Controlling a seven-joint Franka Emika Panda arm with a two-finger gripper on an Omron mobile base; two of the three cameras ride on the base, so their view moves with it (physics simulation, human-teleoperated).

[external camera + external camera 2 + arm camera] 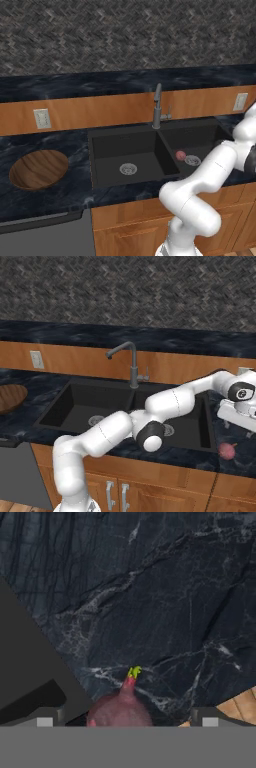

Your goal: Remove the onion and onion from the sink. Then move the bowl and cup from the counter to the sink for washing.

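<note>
One pinkish-red onion (180, 155) lies in the right basin of the black sink (107, 141), beside its metal drain. A second onion (227, 450) rests on the dark counter to the right of the sink (60, 406), near the front edge. My gripper (234, 426) hangs just above it, open and holding nothing. In the hand view this onion (120, 709) shows low down between the spread tips of the gripper (127, 721), its green-tipped stem pointing up the picture. The wooden bowl (39, 169) sits on the counter left of the sink. The cup is out of view.
The grey gooseneck faucet (158, 107) stands behind the divider between the basins. My arm reaches across the front of the right basin. The counter's front edge and the wooden cabinet front (242, 704) lie close to the onion on the counter. Wall outlets (42, 118) sit on the backsplash.
</note>
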